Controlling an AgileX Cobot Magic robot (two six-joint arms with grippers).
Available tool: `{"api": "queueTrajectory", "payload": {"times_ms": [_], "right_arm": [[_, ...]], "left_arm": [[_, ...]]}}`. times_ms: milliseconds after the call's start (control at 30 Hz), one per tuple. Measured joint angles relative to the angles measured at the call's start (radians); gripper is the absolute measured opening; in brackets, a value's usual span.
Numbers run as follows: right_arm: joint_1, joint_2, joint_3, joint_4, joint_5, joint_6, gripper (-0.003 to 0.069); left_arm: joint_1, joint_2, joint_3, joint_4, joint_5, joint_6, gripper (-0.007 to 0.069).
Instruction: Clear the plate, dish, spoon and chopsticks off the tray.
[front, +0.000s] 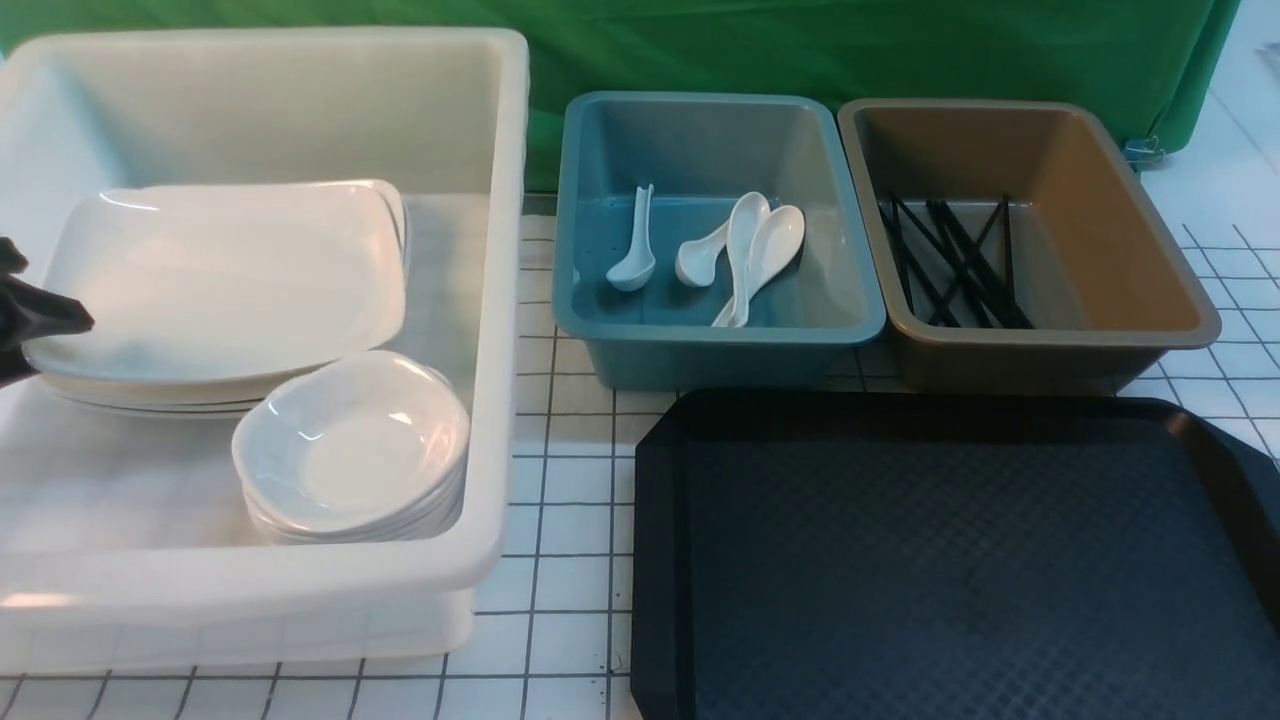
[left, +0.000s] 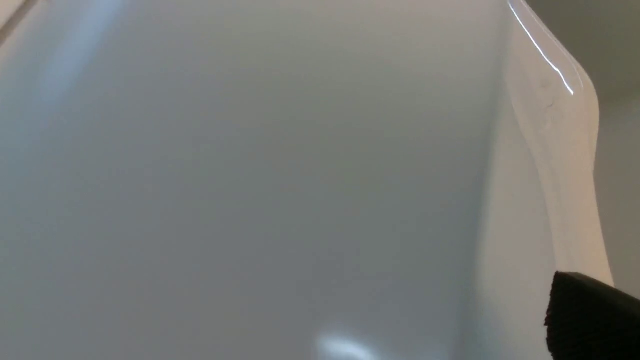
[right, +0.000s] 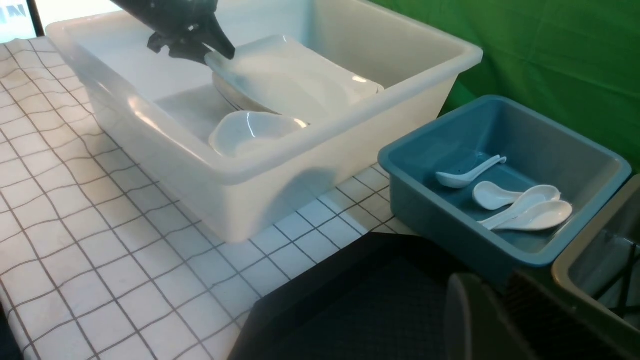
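Left gripper (front: 35, 320), mostly cut off at the front view's edge, is sitting at the plate's (front: 230, 280) rim inside the white bin (front: 500, 300); whether it is gripping or released is unclear. Right gripper (right: 495, 320), blurred, is hovering over the tray (front: 950, 560).

Checked tablecloth (front: 560, 520) carries white tub (front: 480, 590), blue bin (front: 720, 360), brown bin (front: 1000, 365), tray (front: 950, 560).
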Motion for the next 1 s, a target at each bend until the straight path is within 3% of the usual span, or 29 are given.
{"api": "queueTrajectory", "payload": {"times_ms": [167,400,567,833,933,1000], "right_arm": [[0.000,0.000,0.000,0.000,0.000,0.000,0.0114],[0.000,0.000,0.000,0.000,0.000,0.000,0.0114],[0.000,0.000,0.000,0.000,0.000,0.000,0.0114],[0.000,0.000,-0.001,-0.055,0.007,0.033,0.0114],[0.000,0.000,-0.016,-0.108,0.066,0.104,0.0114],[0.000,-0.001,-0.058,-0.161,0.198,0.197,0.0112]], "left_arm": [[0.000,-0.026,-0.002,0.014,0.000,-0.001,0.0449],[0.010,-0.102,-0.104,0.037,0.029,-0.002,0.0438],[0.013,-0.136,-0.175,0.101,0.060,-0.059,0.0337],[0.013,-0.183,-0.276,0.239,0.228,-0.180,0.0027],[0.013,-0.223,-0.334,0.275,0.311,-0.210,-0.0001],[0.013,-0.287,-0.391,0.304,0.386,-0.247,-0.0008]]}}
